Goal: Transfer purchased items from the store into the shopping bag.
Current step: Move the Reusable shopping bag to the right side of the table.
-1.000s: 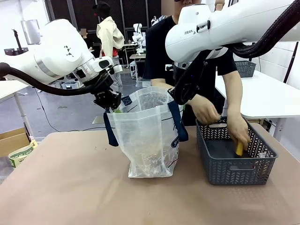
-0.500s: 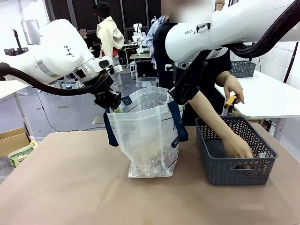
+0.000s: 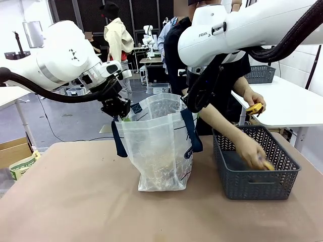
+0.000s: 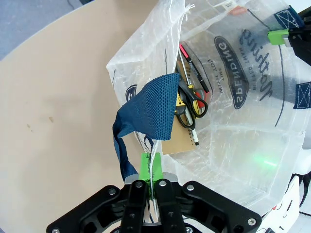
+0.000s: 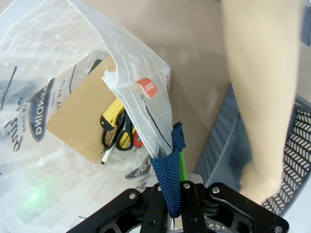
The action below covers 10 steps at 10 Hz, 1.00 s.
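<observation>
left gripper (image 4: 151,170) clamped on shopping bag (image 3: 156,151) rim, right gripper (image 5: 175,191) clamped on its blue strap (image 5: 167,170); mouth spread. bag beside store (image 3: 255,184). person's hand (image 3: 251,151) in store, on yellow piece (image 3: 267,165). step: person loading. next: arms hold mouth wide, steady.

A white table (image 3: 287,107) is standing at right, a cardboard box (image 3: 12,149) is sitting on the grey floor (image 3: 70,122) at lower left, and dark gridded panels (image 3: 133,10) are lining the top edge.
</observation>
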Each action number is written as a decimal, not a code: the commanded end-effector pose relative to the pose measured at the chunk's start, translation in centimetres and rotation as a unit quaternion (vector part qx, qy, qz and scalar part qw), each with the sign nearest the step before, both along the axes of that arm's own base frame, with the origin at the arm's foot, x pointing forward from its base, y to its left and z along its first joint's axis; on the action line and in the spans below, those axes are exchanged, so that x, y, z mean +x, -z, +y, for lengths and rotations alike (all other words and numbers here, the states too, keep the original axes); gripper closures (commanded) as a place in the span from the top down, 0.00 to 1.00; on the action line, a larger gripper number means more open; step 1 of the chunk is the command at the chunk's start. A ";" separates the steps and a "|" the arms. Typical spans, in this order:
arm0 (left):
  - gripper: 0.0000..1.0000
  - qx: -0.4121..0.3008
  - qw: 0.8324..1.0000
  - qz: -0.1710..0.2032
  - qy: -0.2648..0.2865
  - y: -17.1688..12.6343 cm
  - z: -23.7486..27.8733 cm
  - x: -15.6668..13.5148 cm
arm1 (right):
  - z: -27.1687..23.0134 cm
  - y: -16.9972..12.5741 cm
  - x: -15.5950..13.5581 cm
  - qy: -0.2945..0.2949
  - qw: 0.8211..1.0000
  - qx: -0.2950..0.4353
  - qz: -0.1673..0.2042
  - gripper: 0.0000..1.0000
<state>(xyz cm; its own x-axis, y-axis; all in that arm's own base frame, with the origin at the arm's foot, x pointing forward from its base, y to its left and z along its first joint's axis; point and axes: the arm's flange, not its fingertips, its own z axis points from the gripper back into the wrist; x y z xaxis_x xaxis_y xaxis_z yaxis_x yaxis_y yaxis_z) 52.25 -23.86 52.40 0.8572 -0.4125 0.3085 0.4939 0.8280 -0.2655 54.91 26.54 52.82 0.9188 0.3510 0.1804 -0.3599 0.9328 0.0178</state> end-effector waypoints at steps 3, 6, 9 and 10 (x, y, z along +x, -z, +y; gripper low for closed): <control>0.00 -0.002 1.000 0.001 -0.006 0.0 0.1 0.0 | -0.1 0.1 0.0 0.001 1.000 0.000 -0.001 0.00; 0.00 -0.002 1.000 0.001 -0.006 0.0 0.1 0.0 | -0.1 0.1 0.0 0.001 1.000 0.000 -0.001 0.00; 0.00 -0.002 1.000 0.001 -0.006 0.0 0.1 0.0 | -0.1 0.1 0.0 0.001 1.000 0.000 -0.001 0.00; 0.00 -0.002 1.000 0.001 -0.006 0.0 0.1 0.0 | -0.1 0.1 0.0 0.001 1.000 0.000 -0.001 0.00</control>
<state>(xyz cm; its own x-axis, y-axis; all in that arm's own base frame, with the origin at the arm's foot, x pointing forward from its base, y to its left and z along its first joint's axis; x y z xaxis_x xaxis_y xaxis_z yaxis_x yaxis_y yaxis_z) 52.25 -23.86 52.40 0.8572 -0.4125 0.3085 0.4939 0.8280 -0.2655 54.91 26.54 52.82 0.9188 0.3510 0.1804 -0.3599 0.9328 0.0178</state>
